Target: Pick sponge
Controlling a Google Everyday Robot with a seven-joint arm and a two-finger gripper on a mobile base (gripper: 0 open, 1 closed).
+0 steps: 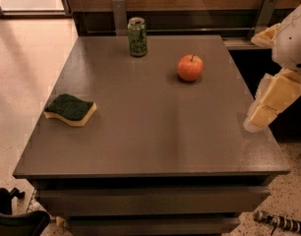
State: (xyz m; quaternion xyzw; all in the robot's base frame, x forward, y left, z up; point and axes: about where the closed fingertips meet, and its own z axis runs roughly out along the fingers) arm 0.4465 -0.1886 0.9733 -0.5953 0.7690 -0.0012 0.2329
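Tool point(271, 102) hangs at the right edge of the table point(155, 136), just off the table's side, holding nothing. Spread or pressed together: spread wide open.

Progress, as I read it: essentially at the start. No approach, no contact, no grasp. The sponge point(71, 109) lies flat on the table, green scouring side up, yellow foam underneath, and looks untouched. Everything is left: travel across the table, line up over the sponge, descend, close on it, lift.

Sponge vs tool: well apart. It sits on the opposite side of the table from the tool, near the far-side edge, at roughly the same depth in the view as the tool. The straight path from tool to sponge runs over bare tabletop, with nothing in the way.

Other items, relative to the tool:
- red apple point(190, 67): nearer to the tool than the sponge is, further back on the table, off the direct line.
- green drink can point(137, 37): upright, beyond the apple near the back edge, well apart from both tool and sponge.

Neither should interfere if the move stays low and direct.
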